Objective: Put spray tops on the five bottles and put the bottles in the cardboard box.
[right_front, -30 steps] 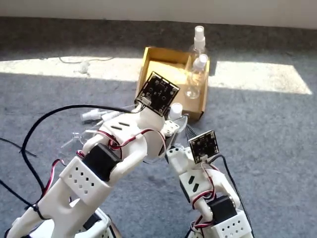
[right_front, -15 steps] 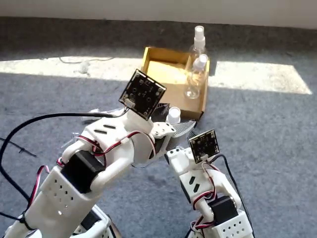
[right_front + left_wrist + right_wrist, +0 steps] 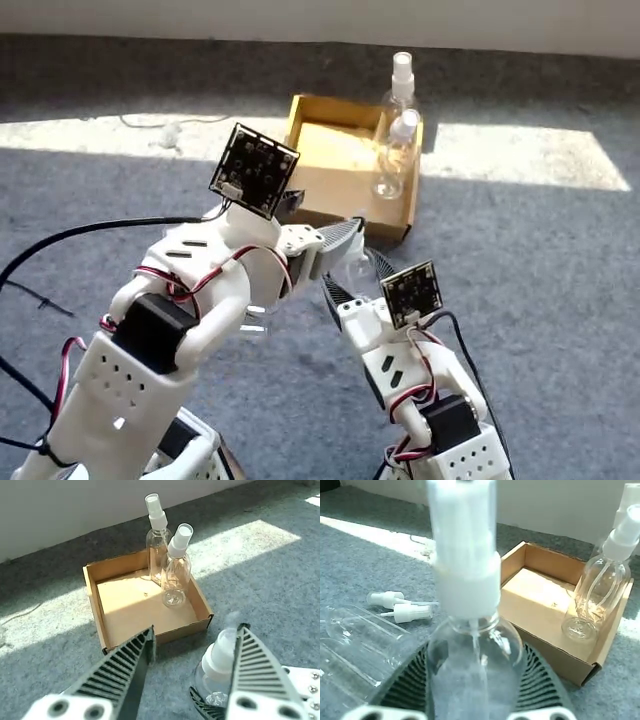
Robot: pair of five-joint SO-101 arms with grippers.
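Just short of the cardboard box (image 3: 395,225), the right gripper (image 3: 358,275) clamps a bottle (image 3: 470,650) with its spray top on. The left gripper (image 3: 196,630) gapes wide over it. Loose spray tops (image 3: 402,611) and bare bottles (image 3: 350,630) lie off one side of the box. Two topped bottles (image 3: 175,575) stand at its far corner. Grey carpet (image 3: 540,300) lies around the box and a pale wall (image 3: 75,510) rises beyond.

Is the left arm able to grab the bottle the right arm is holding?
Probably yes. The left gripper has its jaws open, and the bottle, held by the right gripper, stands between them, close to one side, with nothing in the way.
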